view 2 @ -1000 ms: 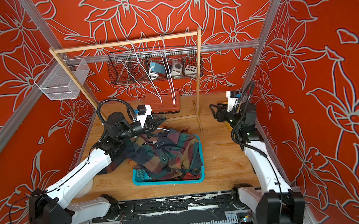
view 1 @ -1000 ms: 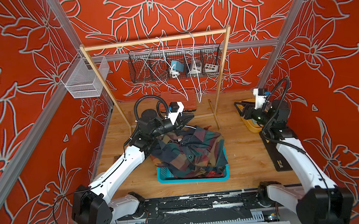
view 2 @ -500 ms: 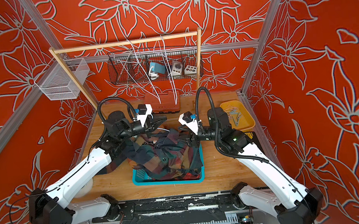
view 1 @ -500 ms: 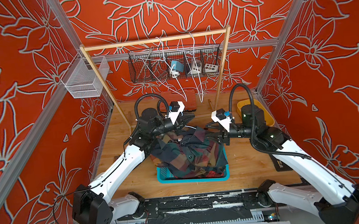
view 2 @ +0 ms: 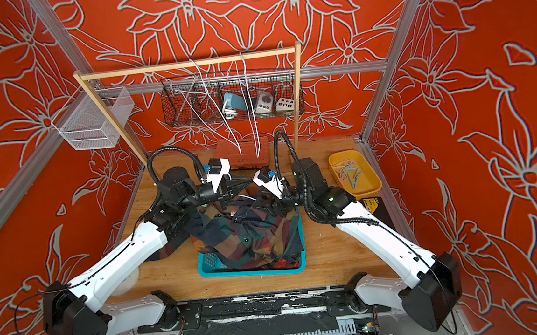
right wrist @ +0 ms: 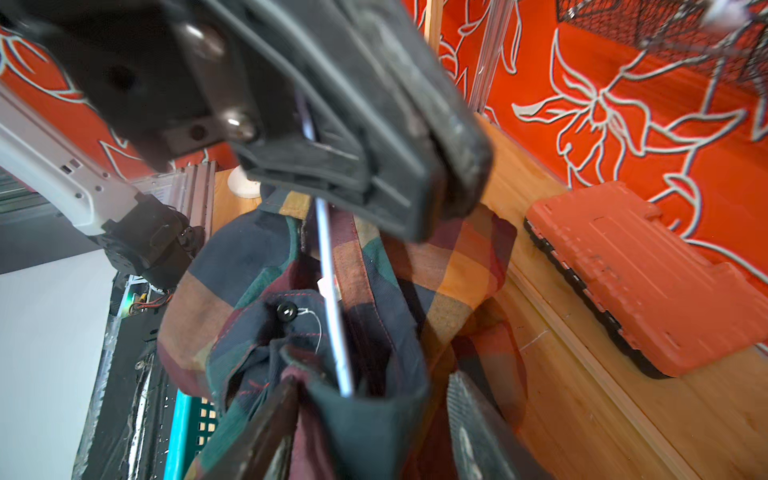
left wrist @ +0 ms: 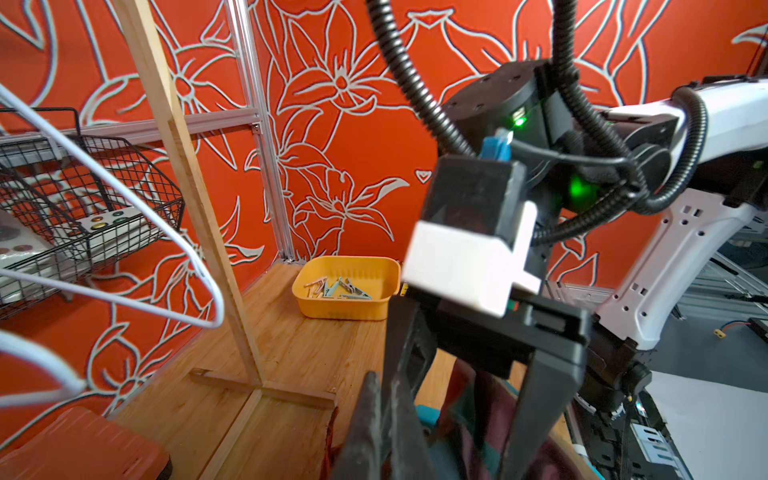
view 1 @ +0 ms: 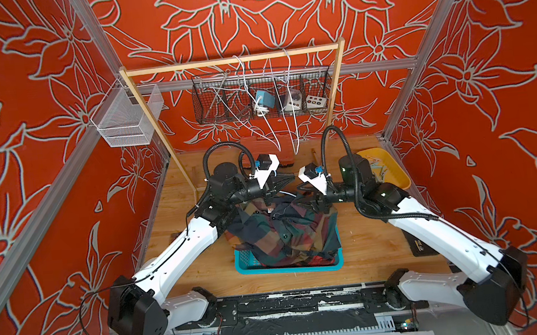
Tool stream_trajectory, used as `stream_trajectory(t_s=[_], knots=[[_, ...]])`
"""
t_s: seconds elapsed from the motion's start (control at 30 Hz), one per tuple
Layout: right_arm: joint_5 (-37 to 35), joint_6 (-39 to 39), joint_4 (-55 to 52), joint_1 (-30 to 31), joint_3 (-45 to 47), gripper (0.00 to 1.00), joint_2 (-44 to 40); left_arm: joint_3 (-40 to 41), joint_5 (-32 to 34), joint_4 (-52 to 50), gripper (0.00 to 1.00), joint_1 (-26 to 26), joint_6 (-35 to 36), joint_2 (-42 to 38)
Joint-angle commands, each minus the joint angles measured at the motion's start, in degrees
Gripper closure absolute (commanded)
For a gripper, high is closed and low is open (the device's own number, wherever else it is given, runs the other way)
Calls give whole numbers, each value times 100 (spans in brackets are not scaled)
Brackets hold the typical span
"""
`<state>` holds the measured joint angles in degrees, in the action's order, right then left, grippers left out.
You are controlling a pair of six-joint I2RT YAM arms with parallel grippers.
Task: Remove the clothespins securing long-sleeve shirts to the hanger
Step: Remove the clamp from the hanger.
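A wooden table [view 1: 366, 242] fills the floor of the red-walled cell, with a wooden rack [view 1: 231, 60] standing at its back edge. At the table's centre the long-sleeve shirts [view 1: 283, 233], plaid in navy, green, maroon and mustard, are heaped in and spilling over a teal basket [view 1: 289, 268]; how many there are I cannot tell. An orange tool case [right wrist: 631, 266] lies behind the heap. At the far right corner sits a yellow tray [left wrist: 340, 309]. The 2 arms meet above the heap's back edge. The left gripper [view 1: 289, 179] is clamped on a white wire hanger [right wrist: 330, 286] that runs down into a shirt's collar. The right gripper [right wrist: 374, 386] has its jaws apart, straddling a dark green fold there. The clothespins [left wrist: 340, 289], pink and mint, lie loose in the tray.
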<state>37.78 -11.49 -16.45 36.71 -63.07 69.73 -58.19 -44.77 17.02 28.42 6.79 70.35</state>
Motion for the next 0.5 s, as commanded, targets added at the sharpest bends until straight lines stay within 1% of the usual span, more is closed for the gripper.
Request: stream_trajectory(t_s=[0.0, 0.07, 0.1, 0.17, 0.23, 0.27, 0.37, 0.4, 0.47], knots=[[206, -65, 272, 60, -192, 42, 193, -175, -283, 159, 100, 84, -23, -186], [230, -40, 305, 90, -218, 46, 301, -175, -330, 188, 100, 126, -37, -209], [238, -53, 301, 107, -232, 53, 331, -175, -339, 196, 100, 143, -46, -213], [271, -52, 333, 126, -217, 77, 353, -183, -340, 189, 100, 172, -46, -202], [340, -91, 345, 126, -173, 95, 311, -204, -311, 158, 100, 181, -63, -189], [359, -109, 371, 126, -128, 100, 265, -233, -266, 116, 100, 181, -72, -169], [353, -152, 435, 126, 45, 100, 76, -464, -100, -176, 100, 181, -59, -77], [327, -137, 460, 126, 92, 100, 14, -538, -65, -267, 94, 181, -55, -56], [270, -133, 485, 110, 232, 100, -147, -605, 55, -315, 62, 181, -54, -77]])
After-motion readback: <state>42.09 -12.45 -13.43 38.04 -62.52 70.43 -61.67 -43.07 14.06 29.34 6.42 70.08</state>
